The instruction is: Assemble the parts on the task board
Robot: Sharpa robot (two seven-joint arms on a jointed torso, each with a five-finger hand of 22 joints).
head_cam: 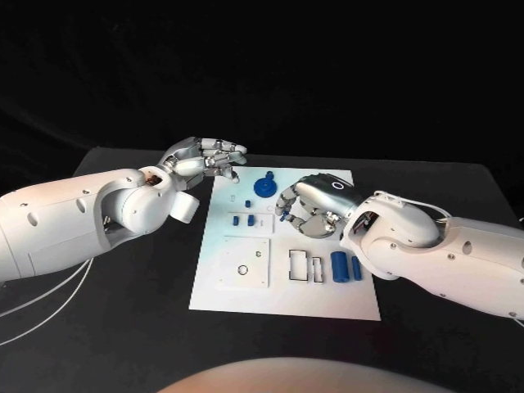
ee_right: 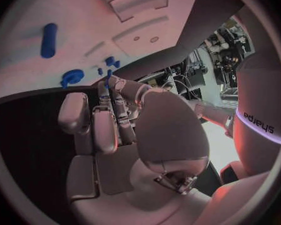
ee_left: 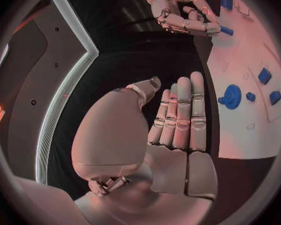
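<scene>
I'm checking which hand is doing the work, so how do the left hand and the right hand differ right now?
The left hand hangs off the task board's far left corner; the right hand is over the board's middle. The left hand's fingers lie straight, holding nothing; the right hand's fingers curl and seem to pinch a small blue part. Both are silver.

My task board [head_cam: 286, 307] is a white rectangular plate lying flat mid-table. Near its far end sits a round blue part [head_cam: 264, 186]; small blue pieces [head_cam: 238, 219] lie just below, and two blue cylinders [head_cam: 346, 267] lie side by side toward its right edge.
</scene>
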